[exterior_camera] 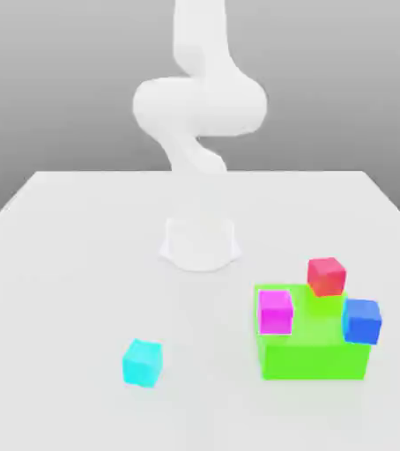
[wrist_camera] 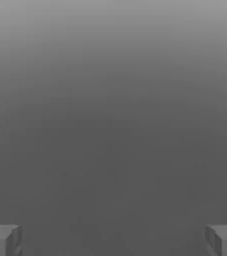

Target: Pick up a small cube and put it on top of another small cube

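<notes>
Standing on the white table (exterior_camera: 80, 264), the white arm (exterior_camera: 199, 106) rises from its round base (exterior_camera: 200, 244) near the table's middle and bends overhead. In the hand view, the gripper (wrist_camera: 113, 241) has its two grey fingers (wrist_camera: 3, 240) at opposite edges of the picture, spread wide apart, with nothing between them; only plain grey background lies beyond.

The small cyan cube (exterior_camera: 142, 362) rests alone on the table surface, toward the near edge and toward the exterior view's left of the base. Nothing touches it.

Toward the exterior view's right sits a larger green block (exterior_camera: 314, 352). Three small cubes are grouped at it: a magenta cube (exterior_camera: 275, 311) at its left side, a red cube (exterior_camera: 327, 276) at its far edge, and a blue cube (exterior_camera: 361, 320) at its right side. Whether each rests on the block's top or just beside it cannot be told. The cyan cube lies well apart from this group.
</notes>
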